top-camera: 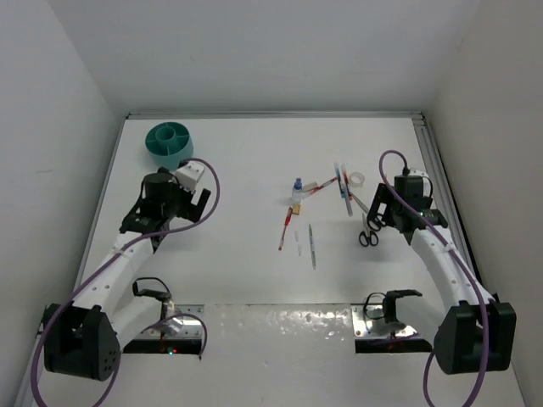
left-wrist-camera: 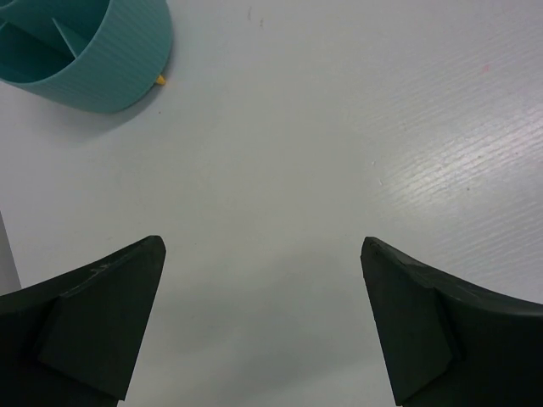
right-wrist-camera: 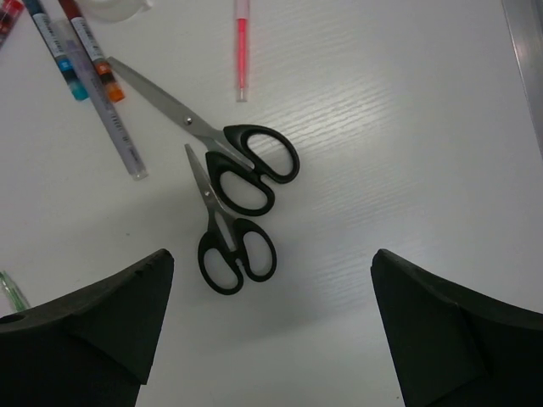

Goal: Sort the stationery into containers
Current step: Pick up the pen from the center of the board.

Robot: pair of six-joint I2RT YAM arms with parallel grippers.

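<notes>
Bright, diffuse overhead lighting; shadows faint and soft-edged; streaky sheen on the white surface [right-wrist-camera: 407,110]; focus sharp in all views.

A white table [top-camera: 246,170] stands enclosed by plain white walls [top-camera: 51,127].

Robot lab: bare white walls [top-camera: 271,51] enclose the table [top-camera: 237,170].
</notes>
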